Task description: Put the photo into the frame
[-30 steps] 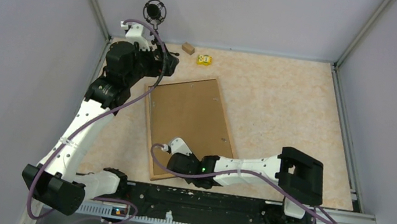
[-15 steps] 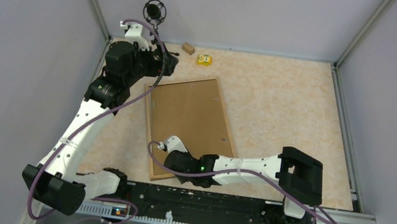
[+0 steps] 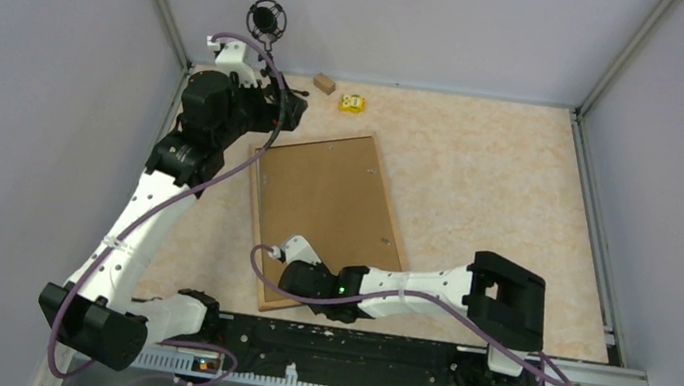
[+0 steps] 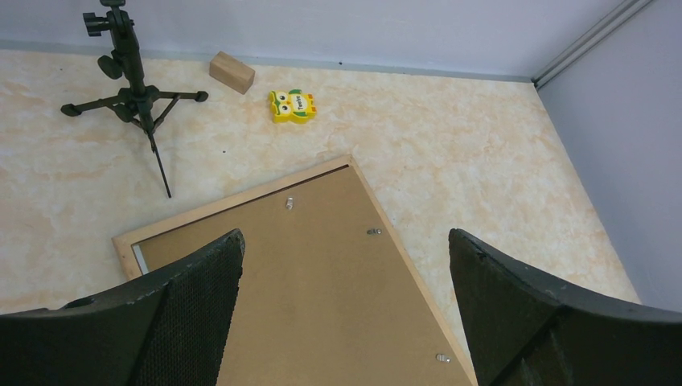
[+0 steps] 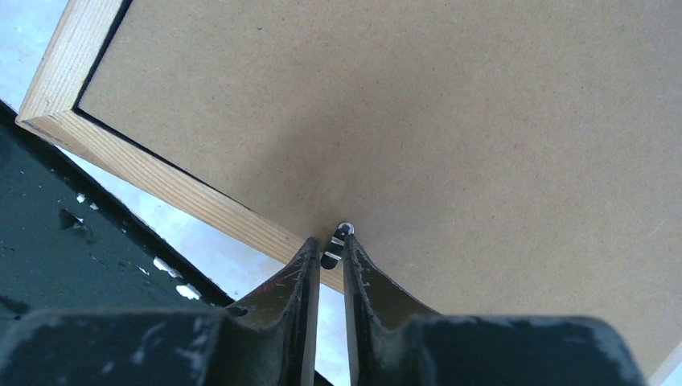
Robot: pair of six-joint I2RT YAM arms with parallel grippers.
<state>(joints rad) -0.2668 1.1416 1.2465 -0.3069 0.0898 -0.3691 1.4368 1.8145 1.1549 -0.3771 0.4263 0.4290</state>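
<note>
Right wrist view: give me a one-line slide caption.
Right tool, fingers almost together, straddles a small metal clip on the backing board beside the wooden frame.

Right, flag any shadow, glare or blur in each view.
Top external: even, soft light, no glare. Left wrist: sharp throughout; small yellow owl figure readable. Right wrist: a soft shadow darkens the plain brown backing board just ahead of the right gripper.
</note>
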